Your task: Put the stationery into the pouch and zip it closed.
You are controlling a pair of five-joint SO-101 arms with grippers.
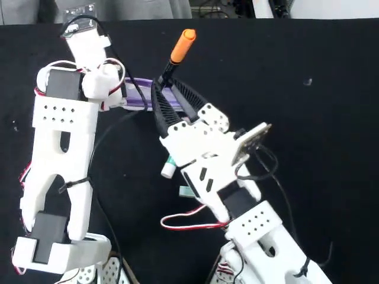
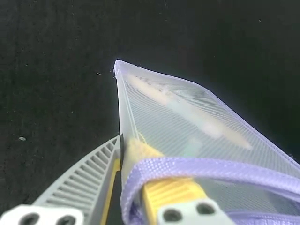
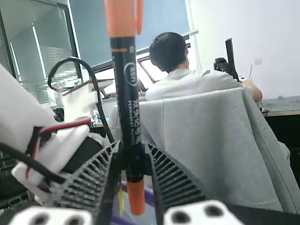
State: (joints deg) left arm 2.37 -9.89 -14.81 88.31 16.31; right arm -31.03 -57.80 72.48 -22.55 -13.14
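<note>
Black table (image 1: pixel 320 106) is spreading under everything, with two white arms standing on its near side. At the left of the scene, the left gripper (image 1: pixel 121 94) is clamping shut on the translucent mesh pouch with a purple zipper band (image 2: pixel 187 117). One grey ribbed finger (image 2: pixel 79 187) is pressing outside the purple band and a yellow pad is pressing against the other face. The pouch is hanging above the table, stretching away from that gripper, and its purple band (image 1: pixel 141 99) is running rightward toward the other arm. Pale long shapes are showing blurred through the mesh, too vague to name. Just right of the pouch, the right gripper (image 1: pixel 167 89) is closing its black ribbed fingers (image 3: pixel 164 173) around the orange-capped black marker (image 1: pixel 179 50). It is holding the marker roughly upright, tilted toward the far right, cap uppermost, above the pouch's right end. A small white cylinder (image 1: pixel 168 170) is lying on the table nearer, beside the right arm.
</note>
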